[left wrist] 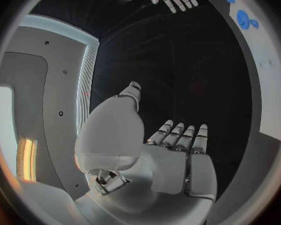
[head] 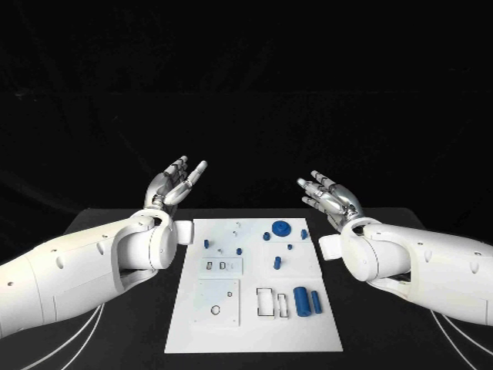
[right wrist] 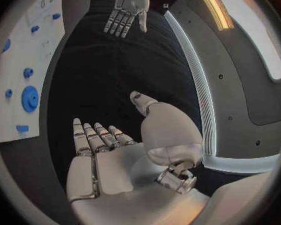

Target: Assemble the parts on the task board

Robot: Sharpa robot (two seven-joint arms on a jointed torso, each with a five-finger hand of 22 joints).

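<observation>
The white task board [head: 202, 339] lies in the middle of the black table between my arms. On it are small blue parts: a round gear [head: 281, 227] near the far edge, a large cylinder [head: 303, 301] and a thin bar beside it toward the front right, and several small pegs [head: 276, 263] around the middle. My left hand [head: 176, 183] is raised beyond the board's far left corner, fingers spread and straight, holding nothing. My right hand [head: 329, 196] is raised beyond the far right corner, likewise flat with fingers apart. The gear [right wrist: 29, 97] shows in the right wrist view, with my left hand [right wrist: 127, 10] across from it.
Rectangular cut-outs [head: 266, 302] and a raised square plate with an oval hole [head: 216, 302] mark the board's front half. Black table surface [head: 125, 331] runs on either side of the board. Thin white cables [head: 85, 335] trail under my arms.
</observation>
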